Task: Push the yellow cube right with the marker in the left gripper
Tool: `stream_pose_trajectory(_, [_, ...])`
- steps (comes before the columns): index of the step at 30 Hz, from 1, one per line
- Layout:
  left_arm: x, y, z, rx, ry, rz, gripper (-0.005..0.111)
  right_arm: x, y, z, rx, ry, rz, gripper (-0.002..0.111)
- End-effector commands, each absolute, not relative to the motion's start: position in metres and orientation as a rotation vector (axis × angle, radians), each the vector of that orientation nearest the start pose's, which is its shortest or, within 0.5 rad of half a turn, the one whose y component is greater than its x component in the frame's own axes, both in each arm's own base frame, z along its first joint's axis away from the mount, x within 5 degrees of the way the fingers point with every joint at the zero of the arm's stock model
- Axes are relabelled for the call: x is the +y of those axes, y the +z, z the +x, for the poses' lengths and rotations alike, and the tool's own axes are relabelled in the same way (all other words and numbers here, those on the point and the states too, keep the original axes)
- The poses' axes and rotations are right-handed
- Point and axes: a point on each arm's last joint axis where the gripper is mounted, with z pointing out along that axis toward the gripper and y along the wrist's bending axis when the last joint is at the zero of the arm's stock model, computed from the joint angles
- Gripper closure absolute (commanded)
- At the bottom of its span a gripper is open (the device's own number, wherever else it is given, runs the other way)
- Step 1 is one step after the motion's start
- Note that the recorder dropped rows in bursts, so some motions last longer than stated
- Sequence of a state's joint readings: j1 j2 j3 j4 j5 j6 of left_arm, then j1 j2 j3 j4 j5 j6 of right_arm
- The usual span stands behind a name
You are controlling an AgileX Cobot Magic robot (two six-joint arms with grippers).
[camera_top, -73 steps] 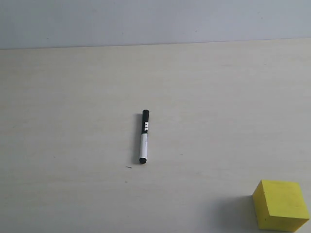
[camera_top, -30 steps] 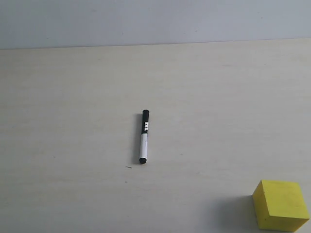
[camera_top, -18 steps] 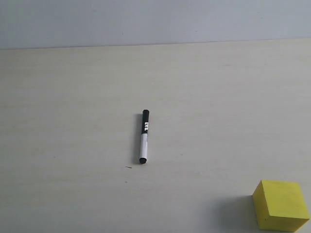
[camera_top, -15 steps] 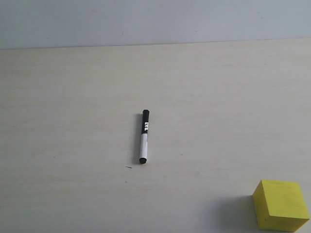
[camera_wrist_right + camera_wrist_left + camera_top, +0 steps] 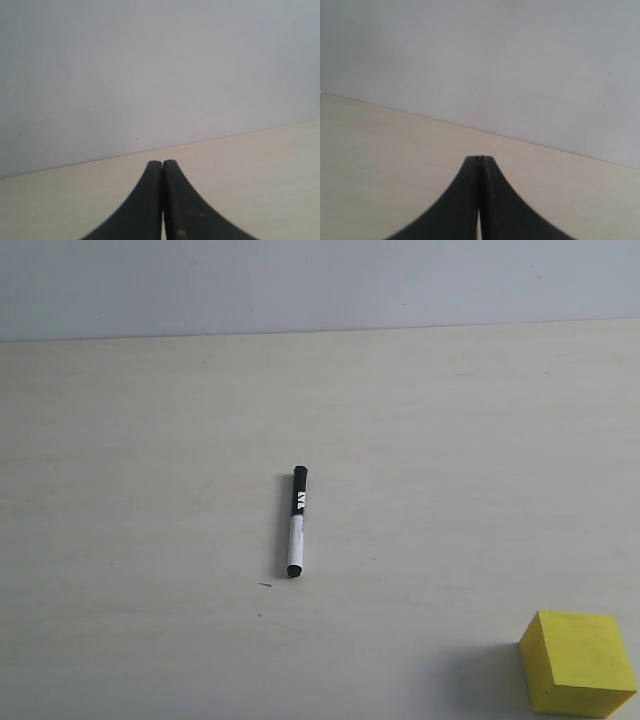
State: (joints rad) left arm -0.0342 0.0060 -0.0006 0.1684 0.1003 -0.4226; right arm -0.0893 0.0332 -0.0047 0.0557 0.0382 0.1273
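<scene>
Exterior view shows one marker (image 5: 296, 522) lying flat near the middle of the pale table (image 5: 130, 470), black cap pointing away from the camera, with nothing gripping it. One yellow cube (image 5: 578, 662) sits well apart from it, down by the near right corner, already close to the picture's right edge. No arm shows in this view.

Each wrist view shows its own claw with the two black fingers pressed together and nothing between them: the left gripper (image 5: 480, 159) and the right gripper (image 5: 162, 163), two in all, both aimed over bare tabletop toward the grey wall (image 5: 150, 60).

Likely troubles from here, as a judgement:
- The marker is slim and lies flat on the surface — fingers coming down slightly off its line could roll it aside or pinch only the table.
- The left fingers are together, so a descent without opening first would just knock the marker away.
- A grip near one end would let the barrel pivot when it meets the cube.
- The cube has little room to its right in view — a long push may carry it out of sight or toward the table's edge.
</scene>
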Motion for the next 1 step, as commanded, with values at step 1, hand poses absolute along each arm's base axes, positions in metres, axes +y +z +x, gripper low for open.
stream_pose_trajectory(1, [-0.0003, 0.2046, 0.0565, 1.571, -0.207, -0.186, 0.107, -0.0054, 0.2098, 0.0582, 1.516, 0.068, 0.207, 0.108])
